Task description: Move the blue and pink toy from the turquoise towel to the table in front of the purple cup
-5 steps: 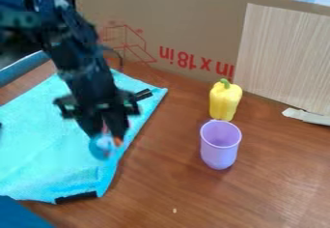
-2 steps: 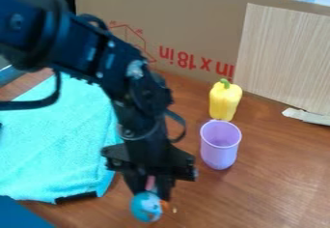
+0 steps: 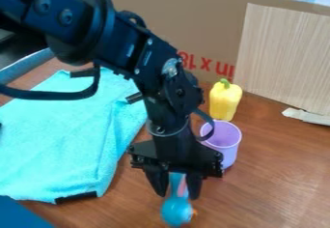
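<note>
At six o'clock, the black gripper (image 3: 175,193) has its fingers partly apart, clamped on a blue toy (image 3: 176,211) with pink and orange parts. We judge this a holding step; any move from here calls for a steady grip. Leftward, at eight o'clock, we see a turquoise towel (image 3: 64,140); rightward, a purple cup (image 3: 226,149) at four and a yellow pepper (image 3: 225,101) at three.
</note>
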`<state>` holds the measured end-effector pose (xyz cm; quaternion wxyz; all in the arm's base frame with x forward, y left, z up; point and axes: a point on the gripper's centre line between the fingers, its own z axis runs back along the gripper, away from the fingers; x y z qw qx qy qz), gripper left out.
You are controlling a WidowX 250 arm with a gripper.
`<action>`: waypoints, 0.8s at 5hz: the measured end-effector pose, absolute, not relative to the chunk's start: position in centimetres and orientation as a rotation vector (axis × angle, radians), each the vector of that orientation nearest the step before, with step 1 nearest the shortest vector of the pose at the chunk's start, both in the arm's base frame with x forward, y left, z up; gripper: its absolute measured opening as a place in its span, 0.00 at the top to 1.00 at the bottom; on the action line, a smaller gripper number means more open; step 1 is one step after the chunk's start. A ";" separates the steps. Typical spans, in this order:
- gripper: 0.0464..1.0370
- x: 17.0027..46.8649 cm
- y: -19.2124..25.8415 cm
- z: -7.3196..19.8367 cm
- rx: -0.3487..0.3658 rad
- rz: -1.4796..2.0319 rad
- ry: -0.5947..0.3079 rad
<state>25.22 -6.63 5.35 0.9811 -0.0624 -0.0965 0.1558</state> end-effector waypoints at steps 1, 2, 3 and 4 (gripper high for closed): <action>0.05 25.1 -6.1 5.6 -0.132 0.329 -0.165; 0.04 24.8 -5.6 7.8 -0.164 0.303 -0.172; 0.04 25.0 -3.1 10.0 -0.160 0.310 -0.167; 0.04 25.5 0.3 10.8 -0.095 0.316 -0.184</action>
